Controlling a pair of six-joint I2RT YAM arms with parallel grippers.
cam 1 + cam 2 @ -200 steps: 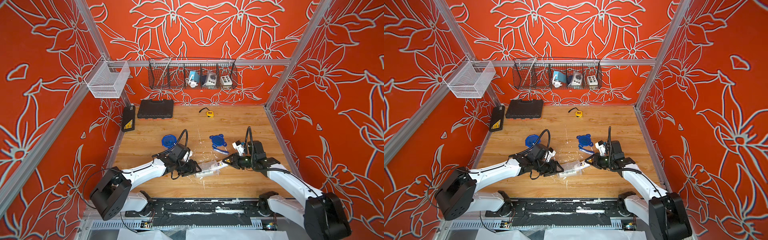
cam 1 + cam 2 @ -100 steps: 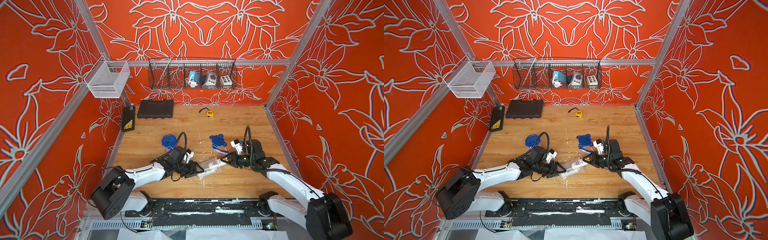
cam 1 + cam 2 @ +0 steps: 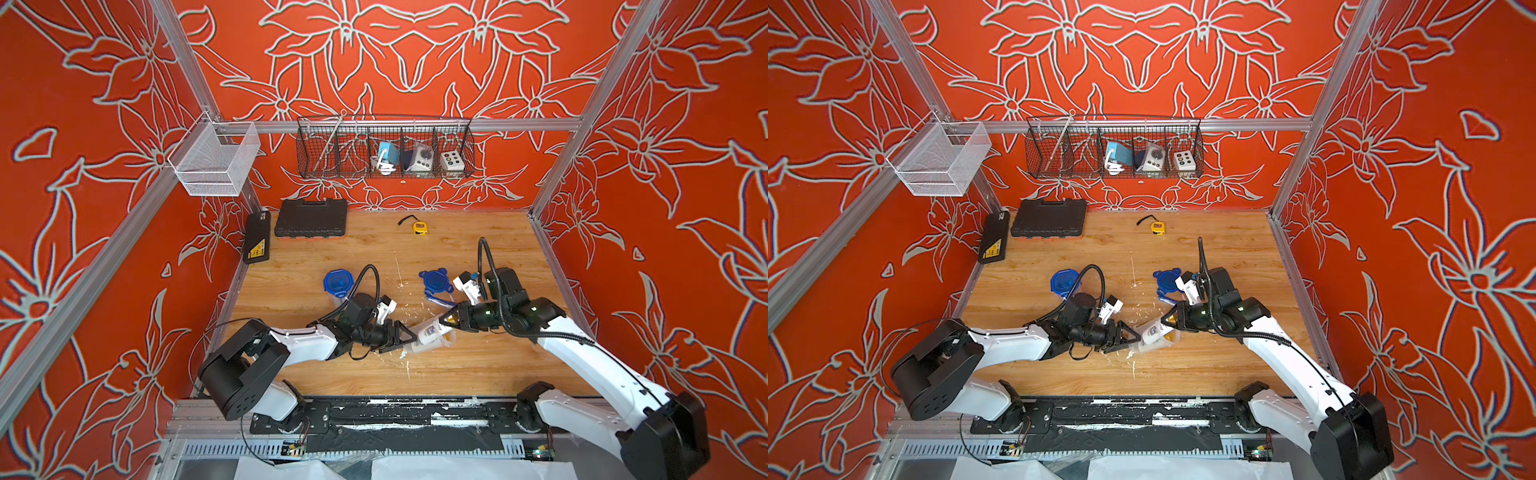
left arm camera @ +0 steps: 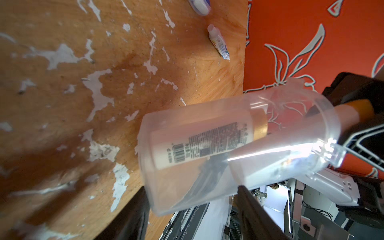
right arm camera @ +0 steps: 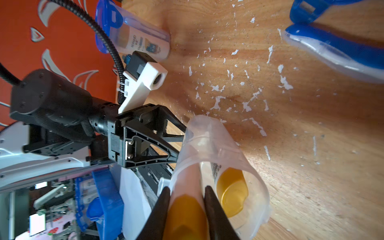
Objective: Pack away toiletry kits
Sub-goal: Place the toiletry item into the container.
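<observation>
Roughly halfway through, I'd say. One kit looks finished: the clear plastic tub with the blue clip lid [image 3: 338, 283] stands closed on the scratched wooden table [image 3: 478, 370], left of centre, with a white labelled bottle [image 5: 141, 41] showing inside it.

The open clear plastic tub [image 3: 428, 340] is the one in play. It's on its side near the front middle, mouth facing right. The left gripper [image 3: 408, 338] has its fingers clamped across the tub's base. It seems to hold the tub just off the wood, but the top views are too small to be sure. One yellow-capped white bottle [image 4: 203, 141] already lies inside. The right gripper [image 5: 187, 193] is pinching a second yellow-capped white bottle [image 5: 185, 180] near its cap, with the bottle's bottom end poked into the tub's mouth.

Left to pack: the blue toothbrush [image 5: 336, 52], the small white-and-blue tube [image 4: 218, 42] and the loose blue four-tab lid [image 3: 435, 282]. All three lie loose on the table, to the far and right side of the open tub.

The open tub itself is see-through, thin-walled and slightly tapered, with little clip lugs at the rim
</observation>
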